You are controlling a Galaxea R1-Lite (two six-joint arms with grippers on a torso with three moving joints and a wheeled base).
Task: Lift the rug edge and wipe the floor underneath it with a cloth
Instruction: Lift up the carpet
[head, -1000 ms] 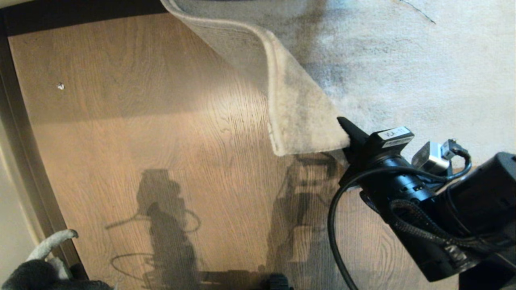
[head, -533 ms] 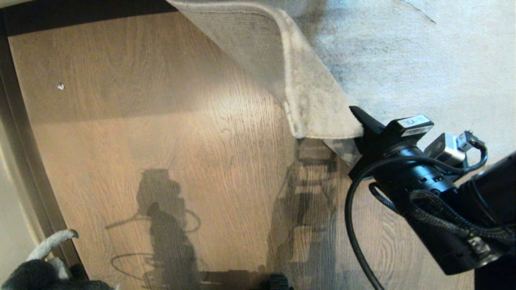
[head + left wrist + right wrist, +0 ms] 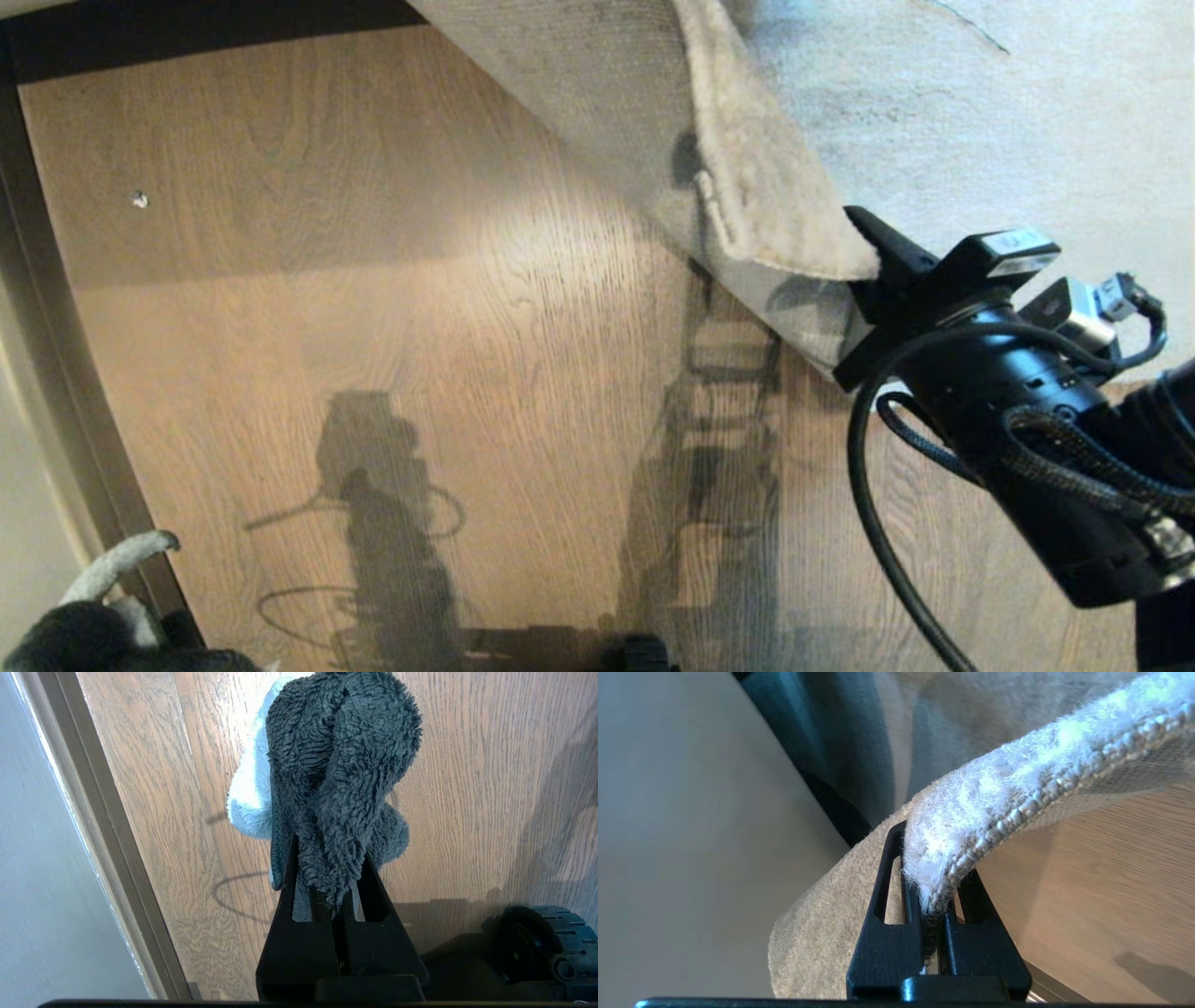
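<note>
The large grey short-pile rug with its beige woven backing point(image 3: 747, 196) has its near corner folded up and back over itself, the backing now facing the camera in the head view; compared with a second ago the raised flap has travelled further up and to the right, so a wider wedge of the brown wood-grain plank floor point(image 3: 373, 308) lies bare where the rug covered it. That corner is pinched in the right end effector point(image 3: 864, 280), whose black fingers are closed narrowly on the stitched rug edge, as the right wrist view shows plainly point(image 3: 931, 905). The lift, then, looks nearly complete, and the uncovered strip just beside the fold appears ready for wiping. The small dark grey fuzzy cloth with its pale part point(image 3: 327, 788) hangs clamped in the left end effector point(image 3: 334, 891), which is closed tight on it and sits low at the robot's left, well apart from the exposed patch, near a dark skirting strip point(image 3: 117, 835). The wiping has not begun; the likely next need is to carry the cloth across to the bared boards while the right side holds the flap up.
</note>
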